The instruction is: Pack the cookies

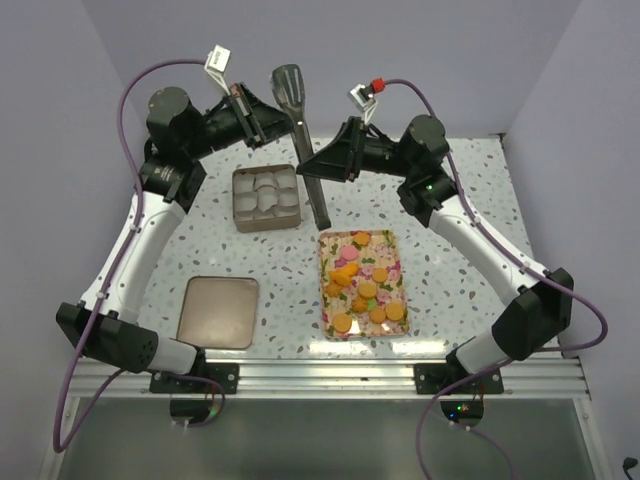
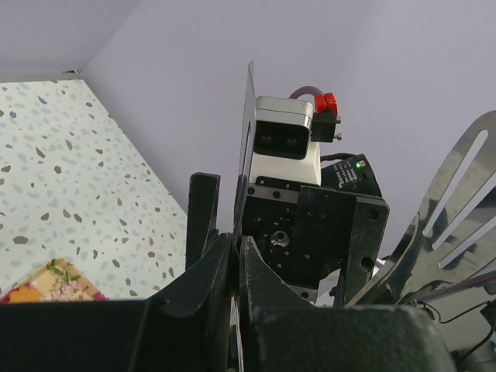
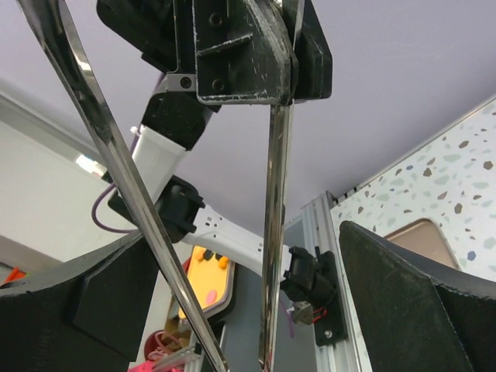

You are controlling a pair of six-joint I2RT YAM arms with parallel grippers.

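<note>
Speckled desk (image 1: 470,200) fills frame. Floral tray (image 1: 323,300), lower centre-right, carries cookies (image 1: 368,289); none seen packed. Tin (image 1: 240,205) of paper cups (image 1: 266,195) sits centre-left, lid (image 1: 218,312) lower left. Metal tongs (image 1: 310,170) held aloft, upper centre. My left end effector (image 2: 236,260) clenched on one tong blade. My right end effector (image 1: 312,165) spread loosely around both blades. Step, I judge: passing tongs across. Next: right closes, left releases, then descend to tray.

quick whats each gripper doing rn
left gripper: closed on one arm of the tongs
right gripper: open, the tongs' arms pass between its fingers
</note>
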